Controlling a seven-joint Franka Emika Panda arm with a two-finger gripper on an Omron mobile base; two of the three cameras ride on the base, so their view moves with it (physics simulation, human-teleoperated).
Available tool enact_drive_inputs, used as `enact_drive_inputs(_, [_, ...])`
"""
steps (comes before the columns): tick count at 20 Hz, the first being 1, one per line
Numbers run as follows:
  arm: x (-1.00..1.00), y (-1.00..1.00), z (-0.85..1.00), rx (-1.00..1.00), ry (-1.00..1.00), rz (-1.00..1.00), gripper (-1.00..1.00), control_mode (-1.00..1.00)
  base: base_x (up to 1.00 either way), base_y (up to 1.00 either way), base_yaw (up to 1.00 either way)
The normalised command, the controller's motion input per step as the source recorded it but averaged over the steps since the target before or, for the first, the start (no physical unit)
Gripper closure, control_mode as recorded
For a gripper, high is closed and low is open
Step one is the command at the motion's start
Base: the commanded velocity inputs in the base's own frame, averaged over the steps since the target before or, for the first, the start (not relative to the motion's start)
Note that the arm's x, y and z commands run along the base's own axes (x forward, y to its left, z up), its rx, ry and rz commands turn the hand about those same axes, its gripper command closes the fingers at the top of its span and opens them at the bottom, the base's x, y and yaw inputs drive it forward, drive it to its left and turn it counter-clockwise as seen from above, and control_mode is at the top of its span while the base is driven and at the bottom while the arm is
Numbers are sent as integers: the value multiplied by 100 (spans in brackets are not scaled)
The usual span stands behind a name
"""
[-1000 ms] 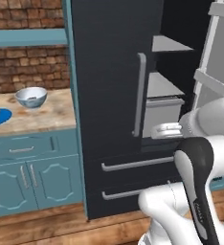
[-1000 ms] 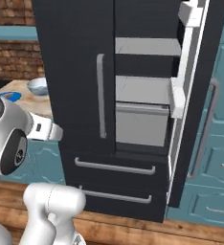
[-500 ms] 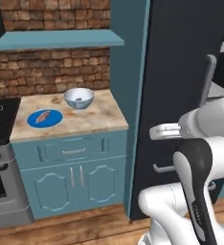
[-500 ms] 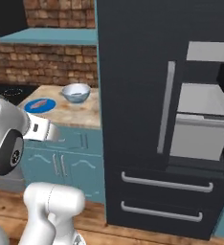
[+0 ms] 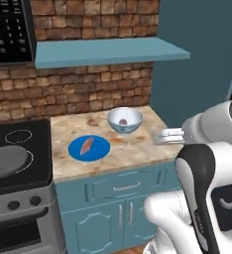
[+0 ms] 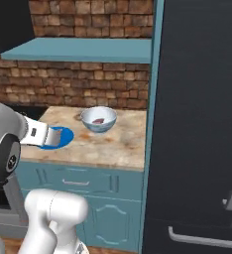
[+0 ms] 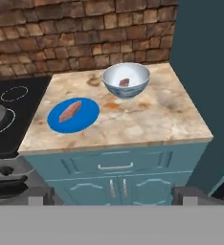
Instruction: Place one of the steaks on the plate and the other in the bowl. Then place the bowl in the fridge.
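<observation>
While jaws gape empty, steak on plate, another in bowl.

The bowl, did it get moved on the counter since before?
No. The bowl sits by the blue plate near the counter's fridge-side end, as before. The whole picture shifted because the base drove, not the bowl.

The fridge runs off the frame's right edge; the stove is cut at left; the bowl rim hides part of its steak.
</observation>
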Motion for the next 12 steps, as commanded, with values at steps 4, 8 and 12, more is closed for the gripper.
enact_drive_inputs(4, [0,0,0,0,0,0,-100,100,97,10,-31])
enact_drive_inputs(8, [0,0,0,0,0,0,-100,100,100,35,-17])
enact_drive_inputs(12, [0,0,0,0,0,0,-100,100,100,3,-16])
